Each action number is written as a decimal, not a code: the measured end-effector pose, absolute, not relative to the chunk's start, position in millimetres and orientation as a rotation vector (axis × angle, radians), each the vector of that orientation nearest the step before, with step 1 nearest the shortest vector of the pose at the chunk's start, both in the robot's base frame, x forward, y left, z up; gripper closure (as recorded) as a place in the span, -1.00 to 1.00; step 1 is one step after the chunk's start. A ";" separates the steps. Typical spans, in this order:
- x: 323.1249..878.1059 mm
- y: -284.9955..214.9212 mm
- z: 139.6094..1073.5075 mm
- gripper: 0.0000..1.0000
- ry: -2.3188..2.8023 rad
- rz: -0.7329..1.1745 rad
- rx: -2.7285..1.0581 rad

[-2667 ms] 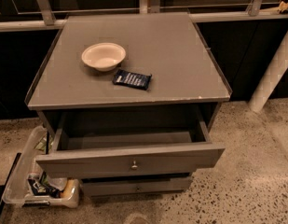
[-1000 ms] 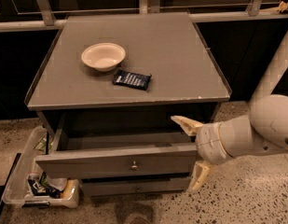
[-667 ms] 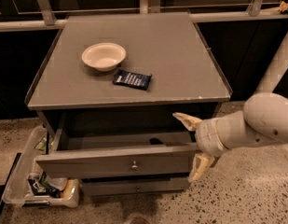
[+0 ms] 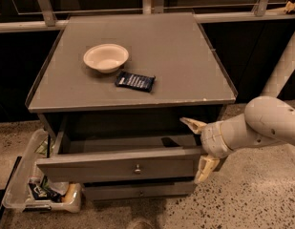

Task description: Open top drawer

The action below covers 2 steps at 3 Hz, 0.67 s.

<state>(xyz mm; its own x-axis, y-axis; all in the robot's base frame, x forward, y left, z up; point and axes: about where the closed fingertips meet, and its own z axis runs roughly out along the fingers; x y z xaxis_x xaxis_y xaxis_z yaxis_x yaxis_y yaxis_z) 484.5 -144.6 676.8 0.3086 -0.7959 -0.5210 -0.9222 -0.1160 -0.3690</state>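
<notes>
Grey cabinet top (image 4: 175, 46) carries a white bowl (image 4: 106, 57) and a dark packet (image 4: 134, 81). It stands on a speckled floor (image 4: 261, 194), with a clear bin (image 4: 18, 194) at its left foot. The top drawer (image 4: 104, 168) is pulled out just under the top, no further than before. My arm wasn't in view earlier and now reaches in from the right. My gripper (image 4: 198, 147) sits at the drawer's right end, fingers spread wide, holding nothing. The drawer front runs left-right, with its knob (image 4: 137, 168) facing the camera.

No legible text, packet (image 4: 134, 81) print unreadable (pale marks), hand (image 4: 198, 147) at right end of top drawer (image 4: 118, 168)
</notes>
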 end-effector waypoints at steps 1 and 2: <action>477.9 -137.3 653.9 -1.00 1.558 0.317 -1.942; 460.8 -135.4 614.6 -1.00 1.636 0.404 -1.915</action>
<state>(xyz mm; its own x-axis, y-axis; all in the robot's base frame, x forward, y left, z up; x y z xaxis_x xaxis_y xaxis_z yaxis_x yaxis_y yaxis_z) 460.8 -135.4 614.6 0.2013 -0.7931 -0.5749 -0.9696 -0.0778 -0.2321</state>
